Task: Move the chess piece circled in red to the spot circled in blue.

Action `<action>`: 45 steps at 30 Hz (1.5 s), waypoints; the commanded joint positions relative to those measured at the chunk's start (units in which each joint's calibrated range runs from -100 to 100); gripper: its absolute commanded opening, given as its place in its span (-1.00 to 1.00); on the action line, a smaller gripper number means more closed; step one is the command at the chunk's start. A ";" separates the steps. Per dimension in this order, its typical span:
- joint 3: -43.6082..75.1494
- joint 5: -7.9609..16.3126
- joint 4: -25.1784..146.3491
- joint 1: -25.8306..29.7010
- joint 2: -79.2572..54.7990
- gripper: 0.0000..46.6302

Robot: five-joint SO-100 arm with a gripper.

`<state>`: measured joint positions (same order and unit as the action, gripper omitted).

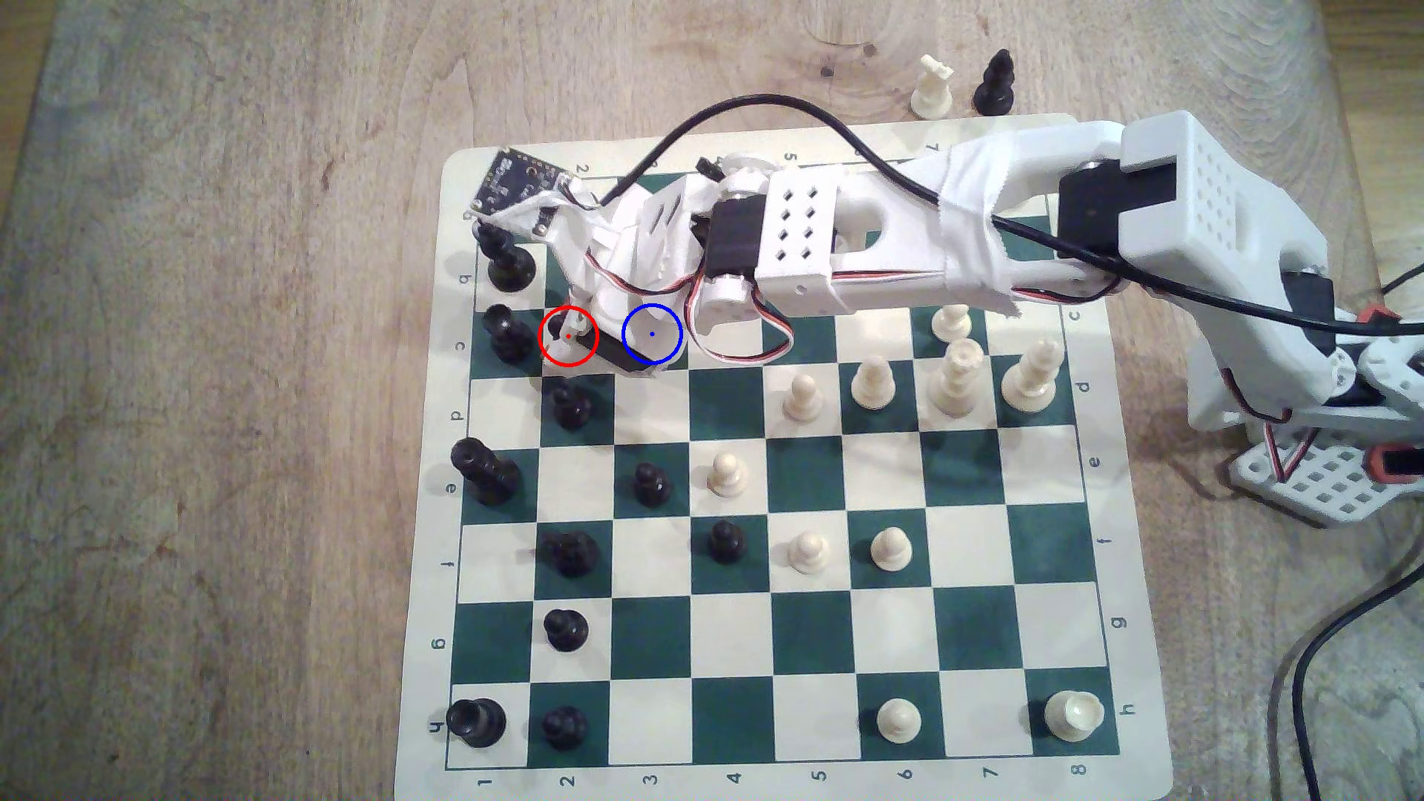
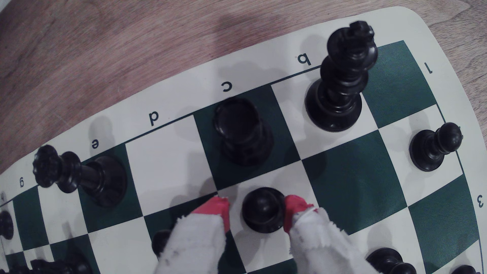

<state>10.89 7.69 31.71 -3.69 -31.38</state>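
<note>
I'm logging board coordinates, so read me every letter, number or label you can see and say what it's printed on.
"1" to "8": lower margin of the chessboard, exterior view.
"b" to "h": its left margin there.
"c" to "h": its right margin.
"2", "5", "7": upper margin; the arm hides the others.
"b", "c", "d", "e", "g", "1", "3": board margin, wrist view.
Circuit board on the arm: print too small to read.

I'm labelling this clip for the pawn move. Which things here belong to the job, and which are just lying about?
Job:
- black pawn between the end effector fingertips
- blue-ringed dark square

Lying about:
- white pawns, e.g.
- black rook
- two captured pieces off the board
</note>
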 commanded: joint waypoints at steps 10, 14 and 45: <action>5.34 0.05 -2.97 0.60 2.52 -0.62; 5.25 0.05 -3.13 0.83 2.60 -0.78; -18.96 -1.56 -9.44 -0.26 23.99 -0.99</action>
<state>-2.49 6.96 26.29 -3.24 -19.06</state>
